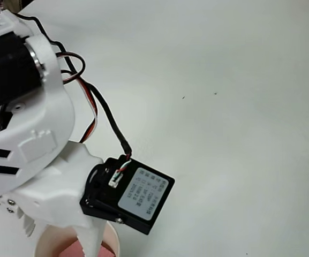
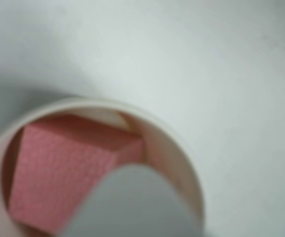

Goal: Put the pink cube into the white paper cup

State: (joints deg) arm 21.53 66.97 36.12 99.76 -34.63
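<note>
The pink cube (image 2: 58,182) sits inside the white paper cup (image 2: 182,148), so placement looks done. The hand (image 1: 87,241) hovers over the mouth; blur hides whether its fingers are spread.

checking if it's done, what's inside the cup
The pink cube sits inside the cup. A blurred gripper finger covers the cube's near corner and the cup's bottom.

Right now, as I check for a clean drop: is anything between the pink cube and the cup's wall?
No. In the wrist view the pink cube sits inside the white paper cup, with bare cream wall beside it. A blurred gripper finger overlaps its lower corner.
</note>
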